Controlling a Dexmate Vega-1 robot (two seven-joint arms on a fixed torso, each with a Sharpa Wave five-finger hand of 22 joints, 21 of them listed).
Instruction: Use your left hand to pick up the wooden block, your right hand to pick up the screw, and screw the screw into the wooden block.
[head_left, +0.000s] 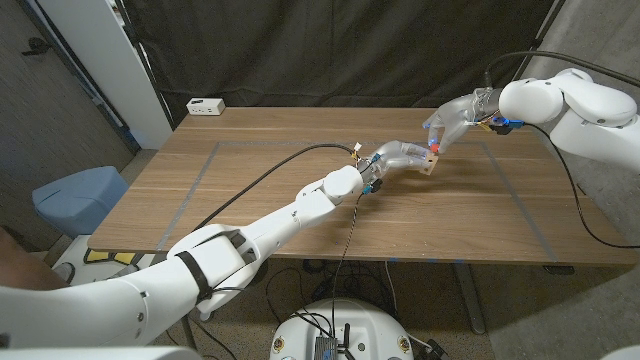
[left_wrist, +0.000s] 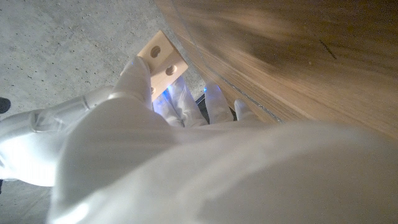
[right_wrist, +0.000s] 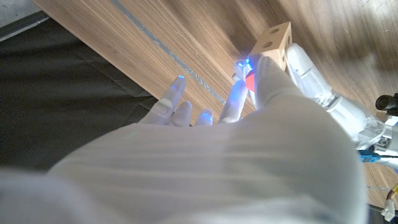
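Head view, screw (head_left: 435, 147) barely visible, wooden block (head_left: 431, 162)

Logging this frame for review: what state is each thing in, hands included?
wooden block: lifted off the table, held by the left hand, holes visible in its face.
screw: red part pinched in the right hand's fingers, at the block.
left hand: grips the block.
right hand: pinches the screw against the block.
white box: sitting at the table's far left corner.
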